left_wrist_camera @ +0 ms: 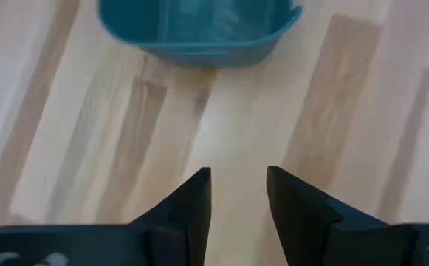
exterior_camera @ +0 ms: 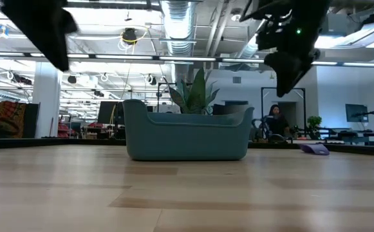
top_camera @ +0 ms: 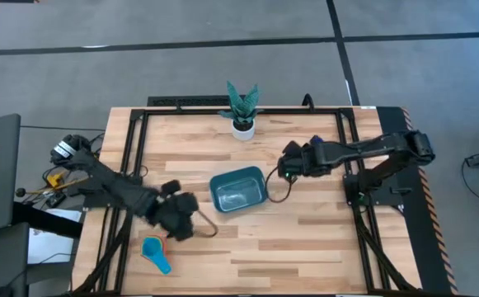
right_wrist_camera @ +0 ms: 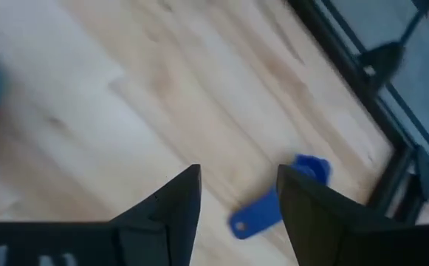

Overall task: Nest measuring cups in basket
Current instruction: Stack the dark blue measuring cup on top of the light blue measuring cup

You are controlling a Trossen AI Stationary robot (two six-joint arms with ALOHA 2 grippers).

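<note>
The teal basket (top_camera: 239, 189) sits in the middle of the wooden table (top_camera: 305, 239), and from above no cup can be made out inside it. A small stack of cups (top_camera: 155, 251), light blue on top with a bit of orange under it, lies near the front left corner of the table. One little blue cup (right_wrist_camera: 280, 198) with a short handle lies on the wood under the right arm, close to the black table frame (right_wrist_camera: 391, 170).

The left gripper (left_wrist_camera: 238, 193) hangs above the table between the stack and the basket. Its fingers are spread apart and hold nothing. The right gripper (right_wrist_camera: 238, 193) hangs just right of the basket, above the wood to the left of the little blue cup. Its fingers are spread apart too, and empty.

The cups look like thin plastic, so they are probably very light and stiff. They may be smooth and slippery, and could skid on the wood if bumped. A good place to pinch one is likely the flat handle or the rim. The basket looks light too, so it may slide if pushed.
</note>
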